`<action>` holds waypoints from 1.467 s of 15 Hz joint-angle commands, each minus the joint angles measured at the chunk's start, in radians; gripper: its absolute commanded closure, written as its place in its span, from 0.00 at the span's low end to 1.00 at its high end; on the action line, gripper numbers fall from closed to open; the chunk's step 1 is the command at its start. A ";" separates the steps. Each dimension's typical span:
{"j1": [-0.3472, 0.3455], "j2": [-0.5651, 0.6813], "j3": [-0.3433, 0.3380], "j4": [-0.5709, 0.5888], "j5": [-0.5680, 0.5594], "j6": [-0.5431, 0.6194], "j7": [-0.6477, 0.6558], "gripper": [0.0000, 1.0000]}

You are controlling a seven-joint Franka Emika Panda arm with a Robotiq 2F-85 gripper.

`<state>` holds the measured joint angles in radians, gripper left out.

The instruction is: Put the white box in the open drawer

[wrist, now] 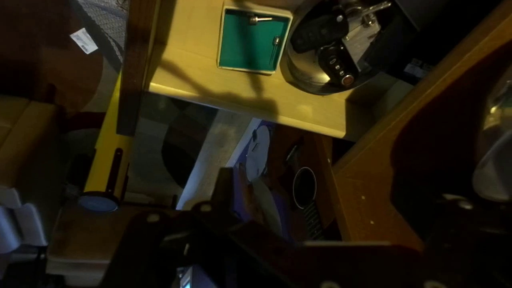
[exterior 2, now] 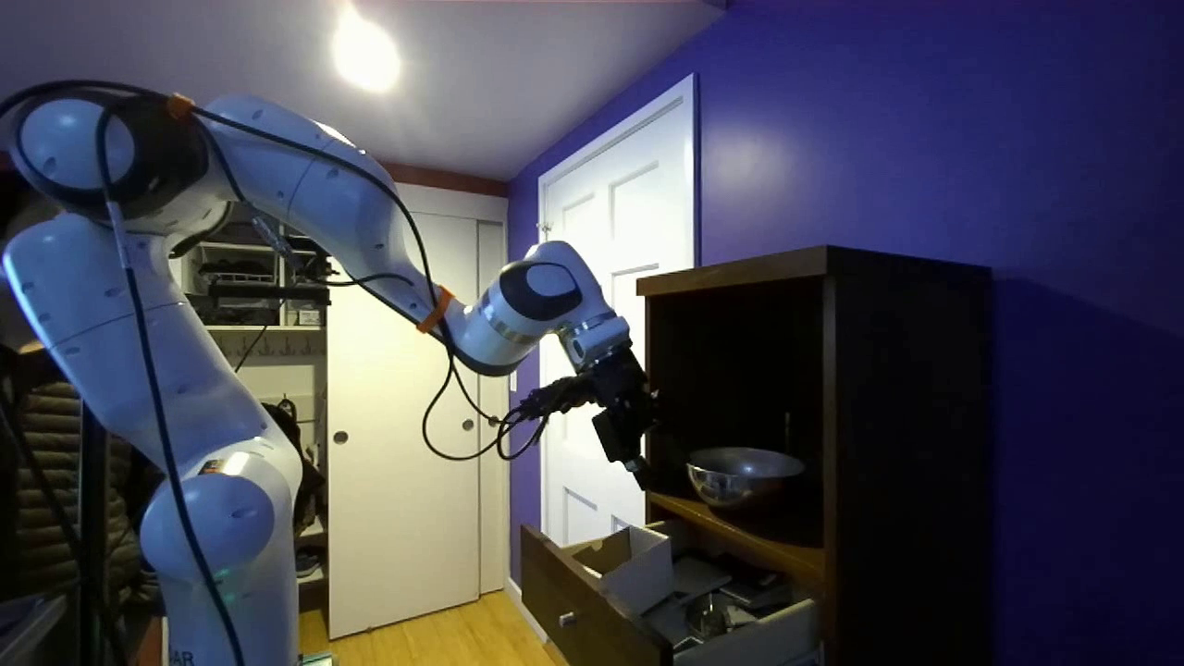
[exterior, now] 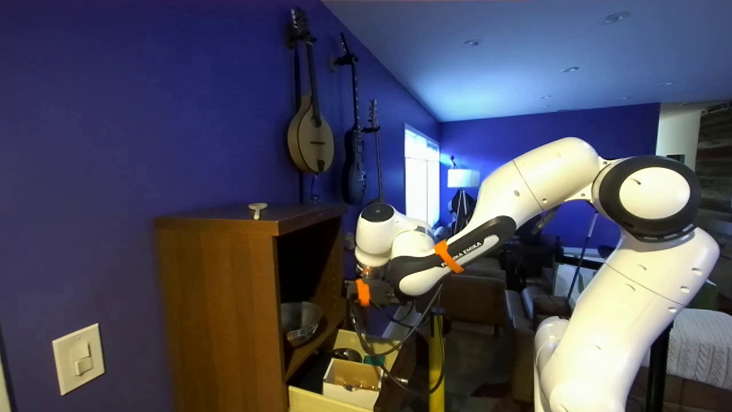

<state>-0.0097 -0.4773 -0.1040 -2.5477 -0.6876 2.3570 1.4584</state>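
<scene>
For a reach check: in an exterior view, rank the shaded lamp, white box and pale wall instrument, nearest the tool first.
1. White box, low in the open drawer.
2. Pale wall instrument, hung higher than the cabinet.
3. Shaded lamp, far in the background.

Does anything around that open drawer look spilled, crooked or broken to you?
Nothing stands out. The white box stands upright inside the open drawer, and the metal bowl sits upright in the cabinet. I see no spill or damage, though the drawer's darker parts are unclear.
</scene>
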 commanded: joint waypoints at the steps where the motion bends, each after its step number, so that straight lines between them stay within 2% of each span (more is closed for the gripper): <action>1: -0.017 0.025 0.039 -0.017 0.091 0.047 -0.128 0.00; 4: 0.005 0.042 0.028 -0.027 0.269 0.110 -0.332 0.00; 6: 0.006 0.043 0.006 -0.046 0.346 0.182 -0.491 0.00; 7: 0.057 0.051 -0.058 -0.040 0.341 0.195 -0.559 0.00; 11: 0.157 0.028 -0.207 -0.035 0.362 0.187 -0.859 0.00; 15: 0.222 0.012 -0.302 -0.025 0.387 0.164 -1.144 0.00; 16: 0.071 0.053 -0.157 -0.009 0.453 0.189 -1.173 0.00; 17: 0.050 0.055 -0.136 -0.029 0.469 0.195 -1.148 0.00; 20: -0.001 0.052 -0.088 -0.020 0.487 0.190 -1.191 0.00; 22: 0.043 0.049 -0.114 -0.032 0.570 0.123 -1.375 0.00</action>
<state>0.0436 -0.4312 -0.2376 -2.5672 -0.2288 2.5310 0.2769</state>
